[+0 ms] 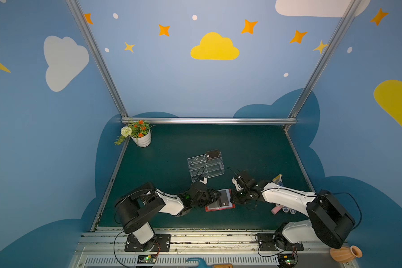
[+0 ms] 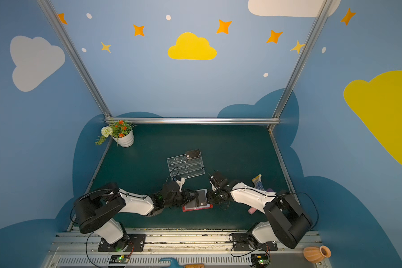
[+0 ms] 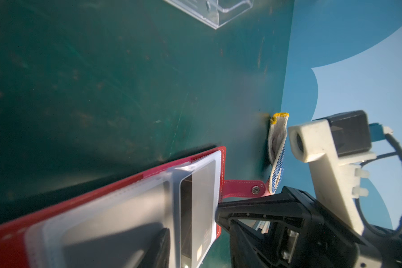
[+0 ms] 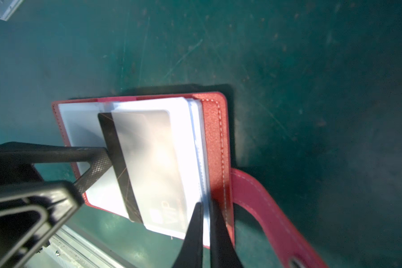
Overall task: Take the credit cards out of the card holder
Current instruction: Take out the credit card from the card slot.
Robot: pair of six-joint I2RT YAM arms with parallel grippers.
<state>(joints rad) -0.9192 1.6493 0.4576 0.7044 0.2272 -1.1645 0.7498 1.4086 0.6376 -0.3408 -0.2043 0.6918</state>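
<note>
Right wrist | right hand (image 4: 207,208) clamped on card holder (image 4: 216,139) page | left hand (image 4: 99,162) grip: cannot tell

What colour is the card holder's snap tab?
The snap tab is pinkish-red, pale-stitched; clearest in the right wrist view.

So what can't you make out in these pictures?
- Card face, right wrist view: mostly lost in sleeve glare.
- Cards left in the card holder: stacked sleeves hide them.
- Left end effector: grip on the card unclear, same view.
- Pink item in a top view: right arm partly covers it.
</note>
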